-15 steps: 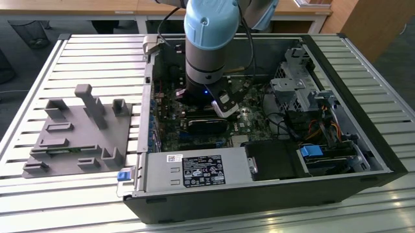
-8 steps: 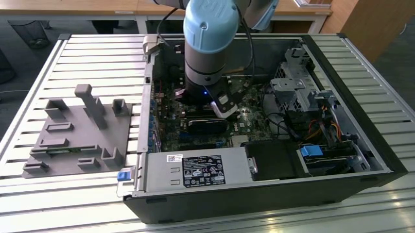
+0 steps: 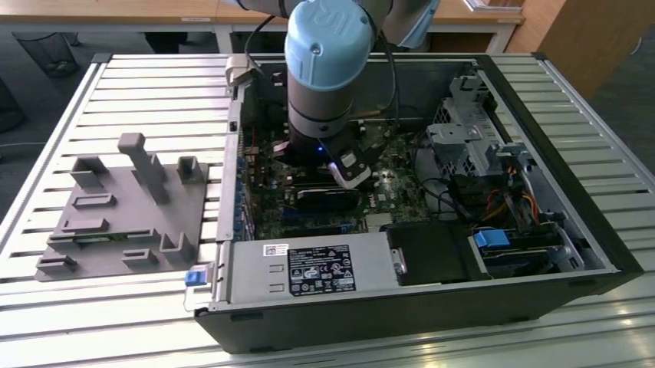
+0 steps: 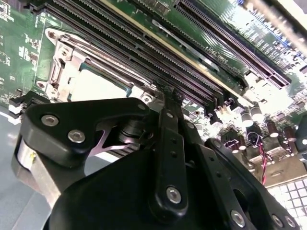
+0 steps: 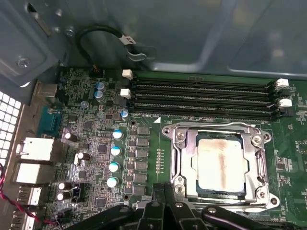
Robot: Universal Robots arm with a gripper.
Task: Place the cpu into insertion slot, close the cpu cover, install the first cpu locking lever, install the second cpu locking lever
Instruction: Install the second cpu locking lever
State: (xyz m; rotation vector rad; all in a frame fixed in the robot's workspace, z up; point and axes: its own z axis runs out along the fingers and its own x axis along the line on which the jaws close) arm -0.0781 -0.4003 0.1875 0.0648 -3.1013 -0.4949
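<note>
In the exterior view, a grey fixture tray (image 3: pixel 123 207) lies on the slatted table (image 3: pixel 61 330), at about nine o'clock from the open computer case (image 3: pixel 573 230). Inside the case, the arm (image 3: pixel 325 69) reaches down over the green motherboard (image 3: pixel 404 188). The gripper (image 3: pixel 348 175) is low above the board. The labelled power supply (image 3: pixel 307 270) sits at six o'clock from it, and the drive cage (image 3: pixel 465 138) at about two o'clock.

In the first wrist view, the cpu (image 5: pixel 221 165) lies flat in the insertion slot (image 5: pixel 194 167), its pale top showing a brownish smear. The cpu cover (image 5: pixel 181 143) is folded down around it, framing it through its window. The long black memory slots (image 5: pixel 201 93) run just beside the socket. The gripper's fingers (image 5: pixel 159 201) are drawn together right at the cover's edge, and we see nothing between them. We cannot tell how the locking levers stand.
</note>
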